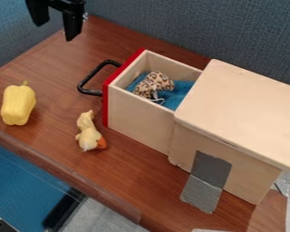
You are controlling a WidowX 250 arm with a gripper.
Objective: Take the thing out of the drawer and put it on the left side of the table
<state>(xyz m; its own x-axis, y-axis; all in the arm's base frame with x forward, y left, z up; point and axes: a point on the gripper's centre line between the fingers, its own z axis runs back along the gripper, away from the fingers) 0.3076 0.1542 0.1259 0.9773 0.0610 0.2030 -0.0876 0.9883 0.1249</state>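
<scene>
At the top left of the camera view my gripper (55,22) hangs over the table's back left part, its two fingers apart with nothing between them. The drawer (138,120), with a red front and a black handle, stands pulled out of its wooden box, to the right of and below my gripper. Inside it, a leopard-print cloth thing (153,84) with a white string lies on blue cloth. The brown wooden table (56,104) carries all of this.
A yellow pepper (18,104) sits at the table's left, and a small yellow plush duck (89,131) lies in front of the drawer. The wooden box (244,108) takes up the right side, grey tape on its wall. A grey-blue partition rises behind.
</scene>
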